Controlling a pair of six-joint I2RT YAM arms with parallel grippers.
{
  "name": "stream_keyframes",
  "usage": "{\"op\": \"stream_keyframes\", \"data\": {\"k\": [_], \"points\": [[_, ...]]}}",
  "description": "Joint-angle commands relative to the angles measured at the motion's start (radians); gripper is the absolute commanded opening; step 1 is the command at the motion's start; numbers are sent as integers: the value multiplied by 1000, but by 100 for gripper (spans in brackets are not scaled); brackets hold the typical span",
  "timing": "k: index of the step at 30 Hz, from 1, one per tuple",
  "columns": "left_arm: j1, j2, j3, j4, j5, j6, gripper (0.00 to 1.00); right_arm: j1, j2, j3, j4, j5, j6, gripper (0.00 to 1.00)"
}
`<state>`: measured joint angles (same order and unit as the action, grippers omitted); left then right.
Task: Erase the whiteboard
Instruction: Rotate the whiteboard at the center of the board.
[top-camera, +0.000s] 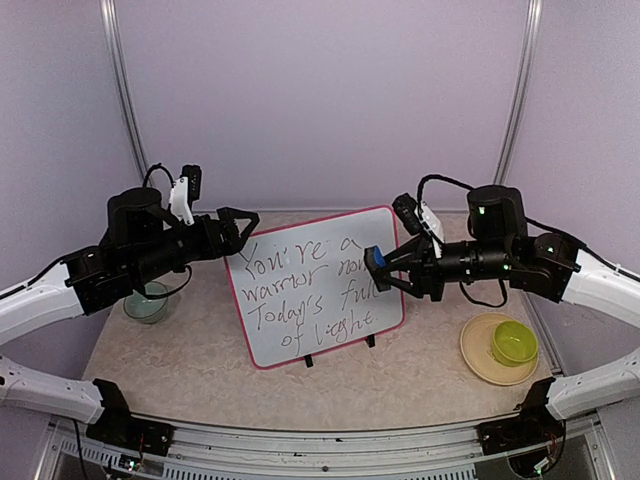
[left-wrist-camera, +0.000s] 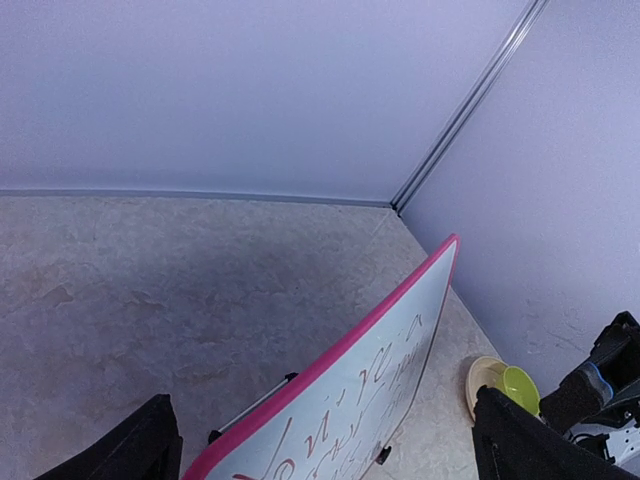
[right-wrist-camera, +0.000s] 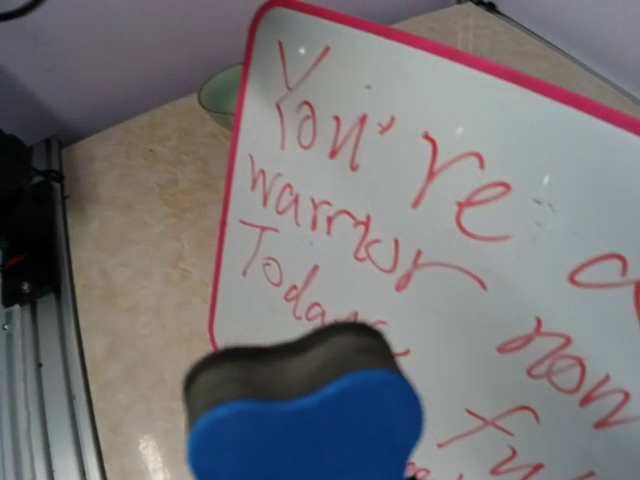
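The whiteboard (top-camera: 318, 292) stands tilted on small black feet in the middle of the table, pink-rimmed and covered in red handwriting. My right gripper (top-camera: 386, 268) is shut on a blue eraser (top-camera: 376, 261) with a dark felt face, held in front of the board's right side. In the right wrist view the eraser (right-wrist-camera: 310, 425) hides the fingers, with its felt turned toward the whiteboard (right-wrist-camera: 450, 130); contact cannot be told. My left gripper (top-camera: 240, 222) is open at the board's upper left corner. In the left wrist view the whiteboard (left-wrist-camera: 375, 385) rim runs between its spread fingers.
A glass bowl (top-camera: 147, 303) sits left of the board under the left arm. A yellow plate (top-camera: 478, 357) holding a green bowl (top-camera: 514, 343) lies at the right front. Purple walls close in the back and sides. A metal rail (right-wrist-camera: 40, 300) runs along the near edge.
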<state>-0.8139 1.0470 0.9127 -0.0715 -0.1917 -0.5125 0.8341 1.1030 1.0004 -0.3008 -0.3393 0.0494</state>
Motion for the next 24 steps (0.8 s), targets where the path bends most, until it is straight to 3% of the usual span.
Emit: {"op": "stream_keyframes", "data": {"k": [1,7,14,24], "points": [[68,-37,-27,106,130,41,99,-6,17,-7,47,-35,0,35],[153,-32,-52,142,241,81,99,-7,48,-7,96,-85,13,35],[264,-44,-127,214,402,31,99,-6,12,-82,310,-401,46,35],[307,-11,-123,209,521,55,99,-6,99,-59,298,-321,43,35]]}}
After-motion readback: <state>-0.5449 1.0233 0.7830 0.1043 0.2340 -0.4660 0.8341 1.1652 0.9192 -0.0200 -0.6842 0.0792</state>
